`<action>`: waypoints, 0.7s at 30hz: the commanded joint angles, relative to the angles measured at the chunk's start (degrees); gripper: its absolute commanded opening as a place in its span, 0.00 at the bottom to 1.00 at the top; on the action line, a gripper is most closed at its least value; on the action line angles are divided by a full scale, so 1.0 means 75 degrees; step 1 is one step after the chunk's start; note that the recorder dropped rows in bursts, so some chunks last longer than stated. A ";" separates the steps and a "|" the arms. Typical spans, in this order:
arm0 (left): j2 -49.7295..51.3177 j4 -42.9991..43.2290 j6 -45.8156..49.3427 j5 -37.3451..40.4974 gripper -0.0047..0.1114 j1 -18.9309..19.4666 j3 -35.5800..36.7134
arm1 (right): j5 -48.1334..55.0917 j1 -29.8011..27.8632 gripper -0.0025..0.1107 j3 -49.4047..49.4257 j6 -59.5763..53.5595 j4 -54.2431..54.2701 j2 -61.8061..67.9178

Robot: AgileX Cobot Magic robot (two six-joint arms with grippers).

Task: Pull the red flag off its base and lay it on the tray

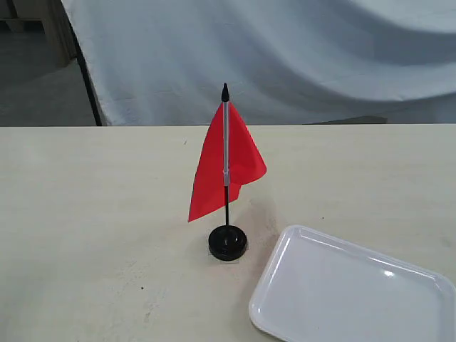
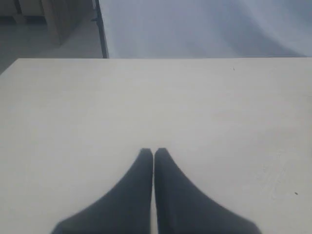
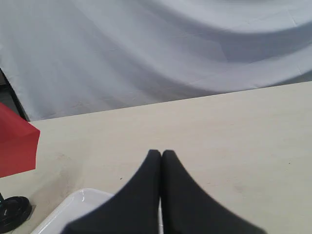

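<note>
Red flag (image 1: 226, 167) upright in its base (image 1: 228, 243) on the table (image 1: 85, 214), pole vertical — tray (image 1: 342, 285) just beside. Left jaws and right jaws closed on nothing; right arm seems nearer — flag at its view's edge

We hold our left gripper (image 2: 153, 152) closed, its two dark fingers (image 2: 129, 200) pressed together from tip to base with only a thin seam between them, empty. Our right gripper (image 3: 161, 153) is closed the same way, its fingers (image 3: 190, 204) meeting at the tips, empty too.
</note>
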 commanded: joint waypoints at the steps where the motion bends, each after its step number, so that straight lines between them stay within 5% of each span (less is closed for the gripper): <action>1: -0.0005 -0.0044 -0.0044 -0.0030 0.05 -0.0039 0.0012 | -0.0002 0.0034 0.02 0.0023 0.0004 -0.0082 -0.0039; 12: -0.0005 -0.0044 -0.0014 -0.0030 0.05 -0.0039 0.0012 | -0.0368 0.0034 0.02 0.0023 0.0002 -0.0082 -0.0039; 21: -0.0005 -0.0044 -0.0014 -0.0030 0.05 -0.0039 0.0012 | -0.4608 0.0034 0.02 0.0023 0.0074 0.0318 -0.0039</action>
